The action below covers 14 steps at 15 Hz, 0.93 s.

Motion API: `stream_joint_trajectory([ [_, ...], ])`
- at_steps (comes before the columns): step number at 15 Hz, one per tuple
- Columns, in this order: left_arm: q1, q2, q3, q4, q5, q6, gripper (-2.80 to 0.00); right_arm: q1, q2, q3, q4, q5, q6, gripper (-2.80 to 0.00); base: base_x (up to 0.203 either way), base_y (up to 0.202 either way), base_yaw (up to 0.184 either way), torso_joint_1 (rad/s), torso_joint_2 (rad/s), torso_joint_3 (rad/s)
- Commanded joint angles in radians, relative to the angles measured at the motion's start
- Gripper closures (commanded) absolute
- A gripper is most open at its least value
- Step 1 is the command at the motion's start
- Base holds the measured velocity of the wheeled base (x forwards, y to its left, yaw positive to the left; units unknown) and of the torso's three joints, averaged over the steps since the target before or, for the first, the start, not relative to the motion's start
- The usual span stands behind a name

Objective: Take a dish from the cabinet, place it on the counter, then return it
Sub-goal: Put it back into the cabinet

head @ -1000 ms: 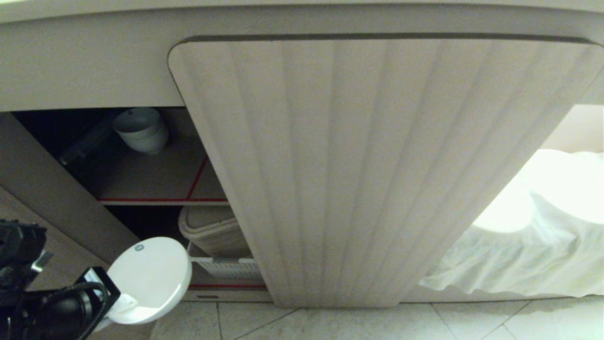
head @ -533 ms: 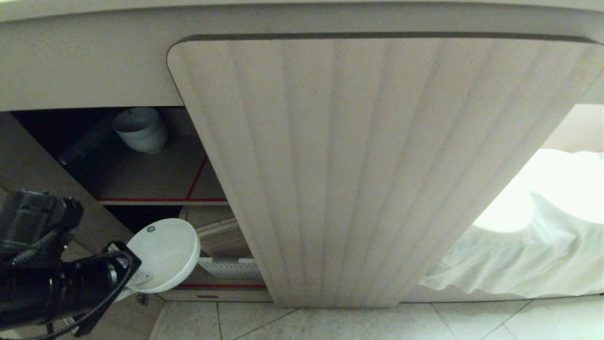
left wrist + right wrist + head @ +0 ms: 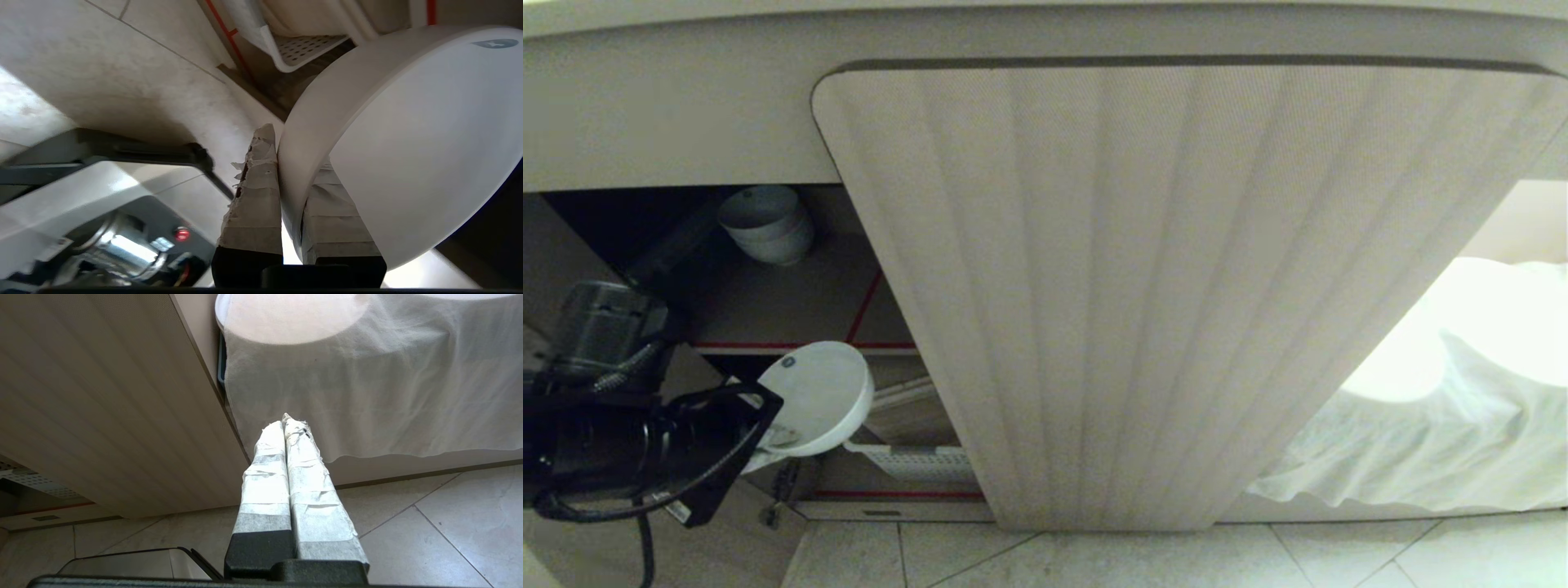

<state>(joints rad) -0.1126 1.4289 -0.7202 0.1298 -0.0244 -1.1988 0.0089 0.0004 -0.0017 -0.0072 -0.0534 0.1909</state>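
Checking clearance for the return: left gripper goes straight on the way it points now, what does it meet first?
The left gripper, shut on the dish by its rim, points into the open side of the cabinet. Straight ahead is probably the red-edged shelf front or the perforated white basket below it; depth is unclear.

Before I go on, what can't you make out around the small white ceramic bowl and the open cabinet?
- Head view: left gripper fingers, hidden behind the small white ceramic bowl.
- Head view: dark cabinet interior left of the stacked white bowls, lost in shadow.
- Left wrist view: bowl's far rim, cut off by the frame edge.
- Counter top: out of every view.
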Motion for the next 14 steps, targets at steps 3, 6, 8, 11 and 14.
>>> stream_joint_trajectory([
  [3, 0.001, 0.033, -0.041, -0.001, -0.002, -0.039, 0.0, 0.0, 0.0, 0.0, -0.002, 0.0, 0.001, 0.0, 0.0, 0.0, 0.0, 0.0, 0.0, 0.0],
  [6, 0.007, 0.049, -0.042, -0.076, 0.002, -0.05, 0.0, 0.0, 0.0, 0.0, -0.002, -0.002, 0.001, 0.0, 0.0, 0.0, 0.0, 0.0, 0.0, 0.0],
  [8, 0.007, 0.055, -0.052, -0.081, 0.002, -0.058, 0.0, 0.0, 0.0, 0.0, -0.002, -0.002, 0.001, 0.0, 0.0, 0.0, 0.0, 0.0, 0.0, 0.0],
  [11, 0.008, 0.067, -0.062, -0.081, 0.003, -0.086, 0.0, 0.0, 0.0, 0.0, -0.002, -0.001, 0.001, 0.0, 0.0, 0.0, 0.0, 0.0, 0.0, 0.0],
  [14, 0.008, 0.088, -0.068, -0.079, 0.007, -0.088, 0.0, 0.0, 0.0, 0.0, -0.001, -0.001, 0.001, 0.0, 0.0, 0.0, 0.0, 0.0, 0.0, 0.0],
])
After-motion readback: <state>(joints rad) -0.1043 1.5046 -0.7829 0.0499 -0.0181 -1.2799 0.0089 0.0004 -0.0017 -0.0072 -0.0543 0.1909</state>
